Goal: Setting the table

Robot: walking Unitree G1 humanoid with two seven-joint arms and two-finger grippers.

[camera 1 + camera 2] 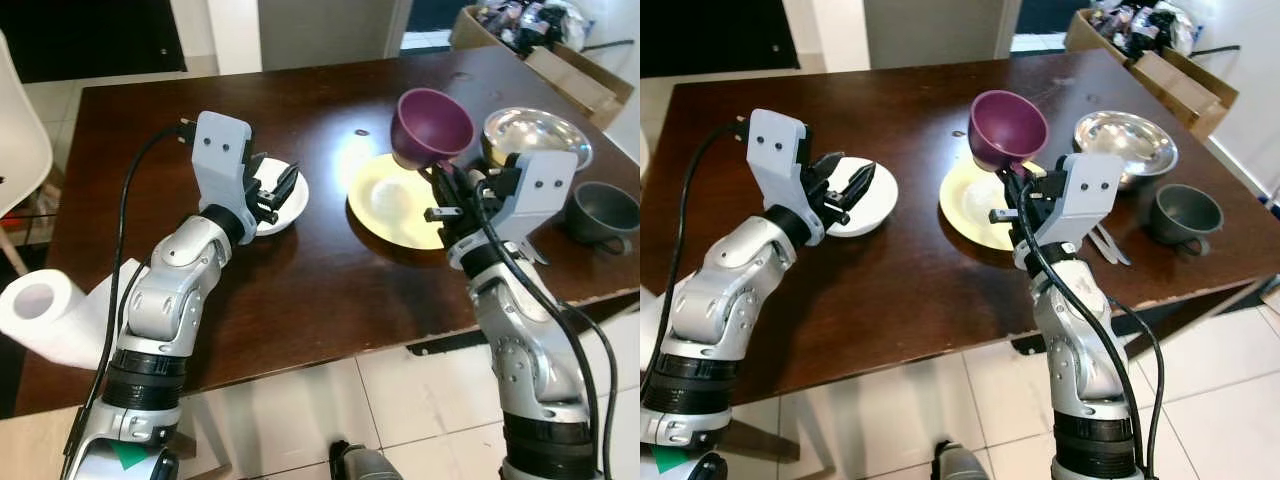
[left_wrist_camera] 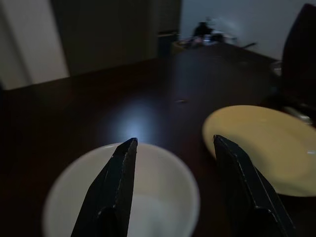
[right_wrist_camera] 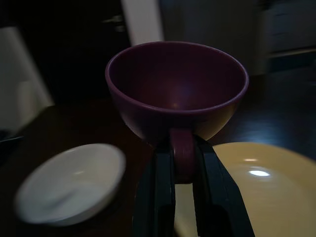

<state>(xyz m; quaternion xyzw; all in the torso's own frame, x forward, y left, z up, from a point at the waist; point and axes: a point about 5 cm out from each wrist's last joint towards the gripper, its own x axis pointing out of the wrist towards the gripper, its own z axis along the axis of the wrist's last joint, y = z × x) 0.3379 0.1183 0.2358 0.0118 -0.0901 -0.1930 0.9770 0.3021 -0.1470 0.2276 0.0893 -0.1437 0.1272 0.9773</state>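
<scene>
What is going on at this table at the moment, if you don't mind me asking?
The robot is setting the table. Its right gripper holds a purple cup by the handle, raised above the yellow plate. Its left gripper hovers open over the white bowl. A steel bowl and a grey mug sit to the right on the dark table.

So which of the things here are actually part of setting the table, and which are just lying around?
Part of the job:
- purple cup, held by its handle in the right gripper above the yellow plate
- white bowl, under the open left gripper
- steel bowl
- grey mug
- cutlery

Lying about:
- paper towel roll
- cardboard box
</scene>
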